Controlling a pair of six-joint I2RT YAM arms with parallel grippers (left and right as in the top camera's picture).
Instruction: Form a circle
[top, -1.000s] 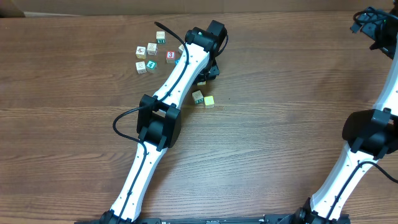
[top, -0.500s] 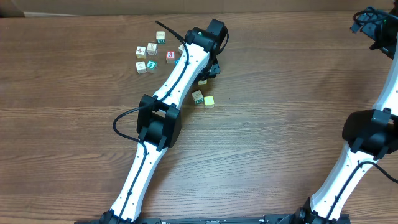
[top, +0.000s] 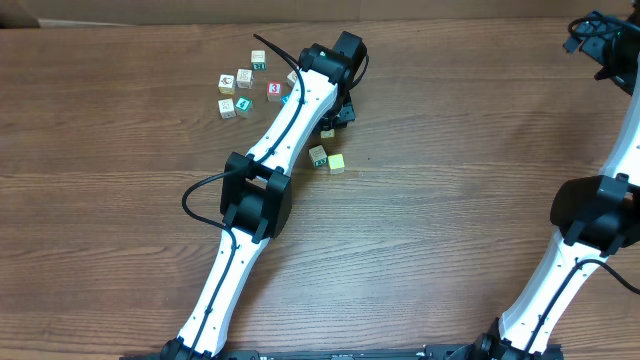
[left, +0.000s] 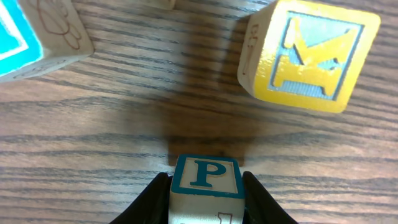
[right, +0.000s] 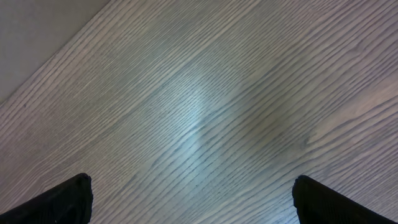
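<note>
The circle (top: 243, 103), a small cluster of white, teal- and red-marked cubes, is seen upper left on the worktop (top: 450, 150). L claw (left: 204, 182) is clamped on a teal P cube (left: 205, 175), nr a yellow K cube (left: 308, 56). R claw (right: 193, 202) is spread wide, nothing held.

- Ahead of the P cube (left: 205, 180), a bare lane runs between K cube (left: 308, 53) and teal cube (left: 25, 37).
- Table (top: 460, 150) right of the left arm (top: 290, 118) lies open.
</note>
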